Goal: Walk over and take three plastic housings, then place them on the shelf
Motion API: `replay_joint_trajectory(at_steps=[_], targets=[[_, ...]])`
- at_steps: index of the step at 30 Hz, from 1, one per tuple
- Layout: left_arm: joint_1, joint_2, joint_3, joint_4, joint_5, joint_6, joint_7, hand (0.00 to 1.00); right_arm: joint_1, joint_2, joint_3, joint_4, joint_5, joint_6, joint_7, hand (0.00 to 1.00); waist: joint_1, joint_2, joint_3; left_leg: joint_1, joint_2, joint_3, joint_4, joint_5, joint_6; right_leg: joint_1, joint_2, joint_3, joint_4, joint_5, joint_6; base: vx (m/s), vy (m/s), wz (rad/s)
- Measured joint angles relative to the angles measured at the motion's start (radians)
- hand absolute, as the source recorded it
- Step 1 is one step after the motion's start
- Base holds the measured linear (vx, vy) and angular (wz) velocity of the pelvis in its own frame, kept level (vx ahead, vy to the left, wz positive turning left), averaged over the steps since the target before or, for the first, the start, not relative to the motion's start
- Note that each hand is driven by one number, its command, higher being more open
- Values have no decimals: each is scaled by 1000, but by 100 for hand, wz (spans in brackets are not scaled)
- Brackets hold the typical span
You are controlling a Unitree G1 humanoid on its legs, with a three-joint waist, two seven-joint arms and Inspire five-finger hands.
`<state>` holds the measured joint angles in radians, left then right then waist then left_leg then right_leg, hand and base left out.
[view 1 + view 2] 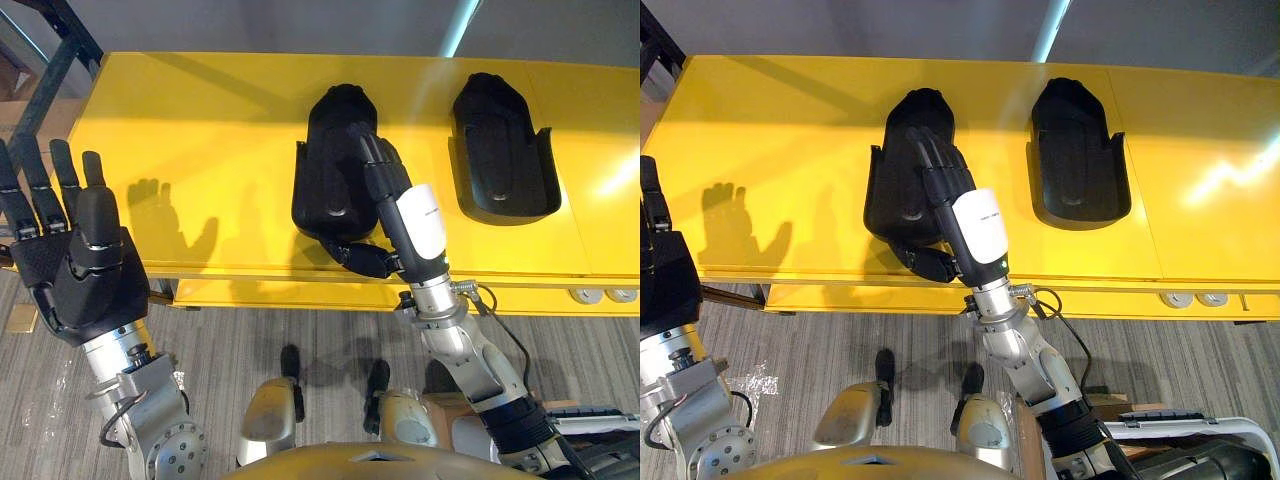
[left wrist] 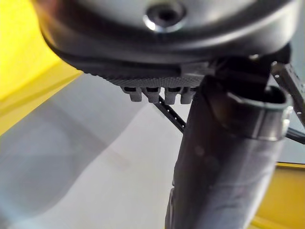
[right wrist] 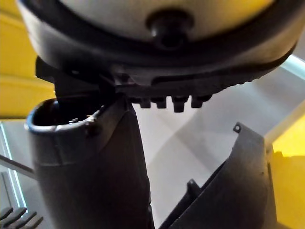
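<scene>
Two black moulded plastic housings, glossy, long, one end rounded, on yellow worktop (image 1: 200, 120), side by side, apart.

Left housing (image 1: 328, 140): right robot hand (image 1: 388, 180) rests on it, straight fingers on top, thumb hooked at near end.

Right housing (image 1: 500, 150): untouched.

Left robot hand (image 1: 75, 260): wide, fingers spread, raised before worktop's left part.

The left arm (image 1: 140, 395) is rising at the near left, holding the left hand (image 1: 85, 270) upright, palm toward the camera, its fingers (image 1: 40, 190) standing straight and slightly spread, pointing far. The right arm (image 1: 1025, 345) is reaching forward from the near right and angling left. The right hand (image 1: 948, 178) is lying palm down over a plastic housing (image 1: 890, 190), with its thumb (image 1: 928, 262) curling round the near edge.
</scene>
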<state>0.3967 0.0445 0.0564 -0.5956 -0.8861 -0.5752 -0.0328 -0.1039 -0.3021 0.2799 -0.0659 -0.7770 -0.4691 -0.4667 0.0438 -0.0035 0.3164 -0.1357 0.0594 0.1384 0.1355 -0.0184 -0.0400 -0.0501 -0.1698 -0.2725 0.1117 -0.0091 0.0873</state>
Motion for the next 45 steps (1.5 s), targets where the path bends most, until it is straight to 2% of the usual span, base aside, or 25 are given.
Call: replay_joint_trajectory(at_steps=[11, 17, 25, 31, 34, 40, 45], targets=[[-6, -6, 7, 0, -11, 1, -3, 100, -98, 0, 8, 92, -12, 6, -24, 100, 11, -4, 2, -2, -2, -19, -16, 18, -5, -1, -1, -26, 7, -3, -5, -17, -7, 5], [-16, -6, 7, 0, -10, 5, -3, 100, -151, -1, 7, 147, -42, 54, -28, 100, 15, -10, 7, -2, -2, -22, -18, 20, -6, -1, -1, -27, 9, -4, -5, 0, 0, 0], [-15, -6, 7, 0, -11, 13, -5, 100, -151, -1, 4, 144, -42, 88, -27, 100, 18, -15, 12, -2, -4, -24, -18, 24, -1, -1, -2, -28, 9, -4, -6, 0, 0, 0], [-15, -6, 10, 0, -11, 35, -36, 100, -136, -9, -37, 92, -35, 82, -13, 100, 14, -15, 12, 0, -1, -15, -15, 16, -6, -1, -2, -22, 10, -4, -6, -5, 0, -4], [-14, -6, 13, 0, -11, 47, -41, 100, -103, -11, -63, 17, -21, 29, 6, 100, 10, -15, 12, 4, 3, -4, -5, 7, -6, 1, 0, -12, 10, -4, -6, 1, 1, -11], [-14, -5, 15, 0, -10, 84, -71, 100, -52, -16, -63, -79, 74, -150, 53, 100, 3, -15, 11, 25, 6, 15, 4, -10, -6, 19, 0, 7, 6, -4, -5, 12, 4, -10], [-10, -5, 15, 0, -11, 100, -117, 100, 22, -3, -69, -186, 235, -275, 142, 100, 3, -16, -16, 42, 5, 24, 0, -20, -5, 36, 1, 10, -13, -3, -3, 26, -2, -4]])
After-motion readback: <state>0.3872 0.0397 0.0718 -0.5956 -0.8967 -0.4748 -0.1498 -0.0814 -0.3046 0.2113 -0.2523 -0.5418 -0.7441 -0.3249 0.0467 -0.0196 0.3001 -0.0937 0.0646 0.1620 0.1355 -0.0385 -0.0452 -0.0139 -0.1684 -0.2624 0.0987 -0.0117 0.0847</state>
